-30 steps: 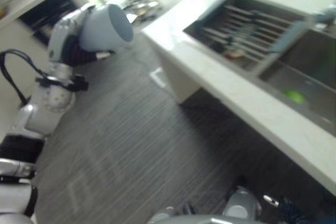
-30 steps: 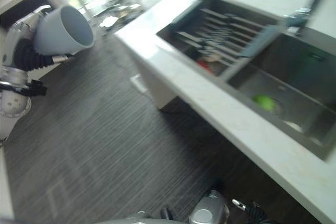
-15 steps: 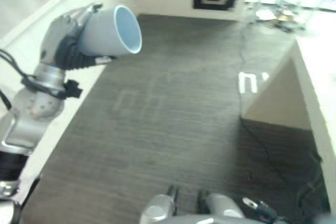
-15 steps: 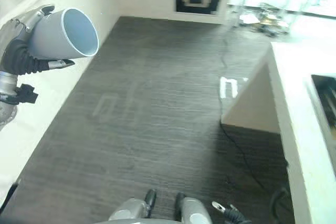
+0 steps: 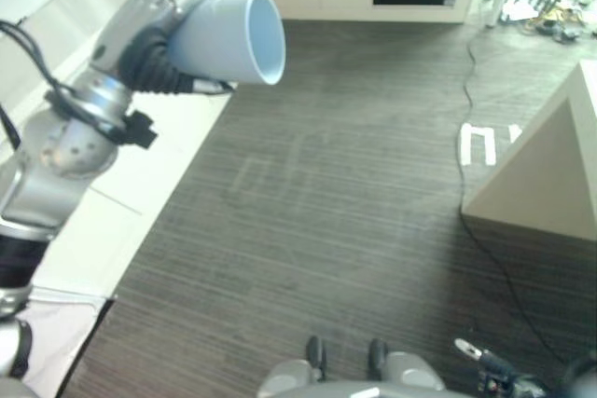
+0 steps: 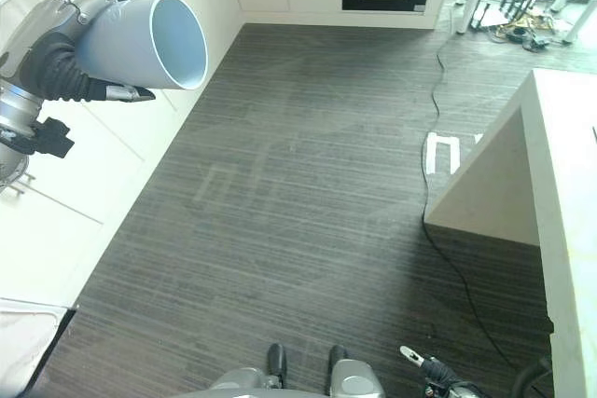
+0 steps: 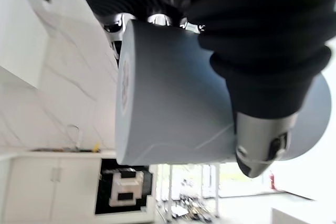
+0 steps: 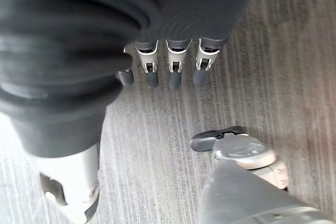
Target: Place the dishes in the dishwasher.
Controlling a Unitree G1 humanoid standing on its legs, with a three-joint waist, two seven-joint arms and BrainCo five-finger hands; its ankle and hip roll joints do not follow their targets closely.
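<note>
aloft, left hand [image 5: 149, 39] fingers wrap smooth grey-blue cup [image 5: 229, 36]; right hand [image 8: 79, 77] fingers relaxed.

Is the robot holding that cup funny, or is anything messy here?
The blue cup lies on its side in the left robot hand, mouth pointing sideways over the dark floor. It looks empty, so nothing spills. The right robot hand hangs open, holding nothing.
</note>
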